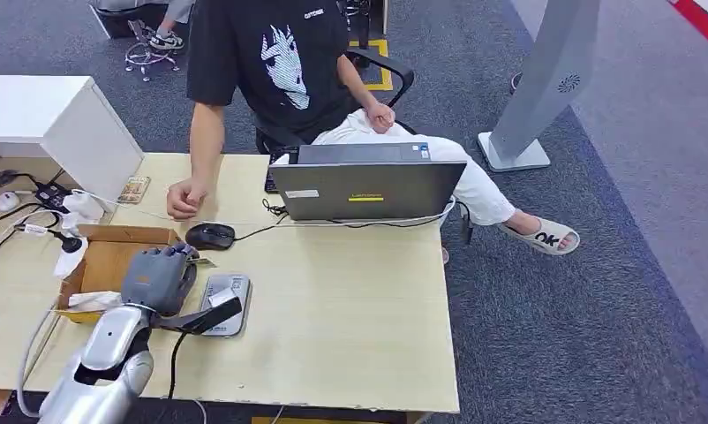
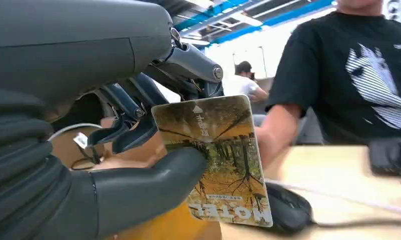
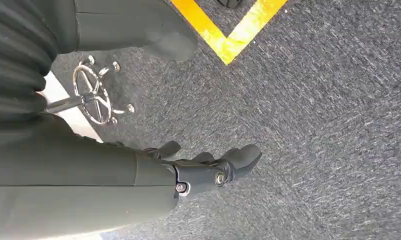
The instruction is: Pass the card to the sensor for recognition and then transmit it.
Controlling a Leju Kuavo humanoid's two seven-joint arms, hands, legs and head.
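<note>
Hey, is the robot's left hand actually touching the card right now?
Touching. The left wrist view shows the left hand pinching the card: the thick grey thumb lies across the card's printed face, with darker fingers behind its top edge.

The card (image 2: 221,160) carries an autumn forest print in yellow, orange and brown, with white lettering. The person's T-shirt (image 1: 271,53) is black with a white striped animal graphic. The carpet (image 3: 313,125) is grey with a yellow line (image 3: 223,35).

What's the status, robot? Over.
Left hand grips card, near grey sensor. Right hand hangs over carpet, holding nothing. Person's hand rests beside mouse.
</note>
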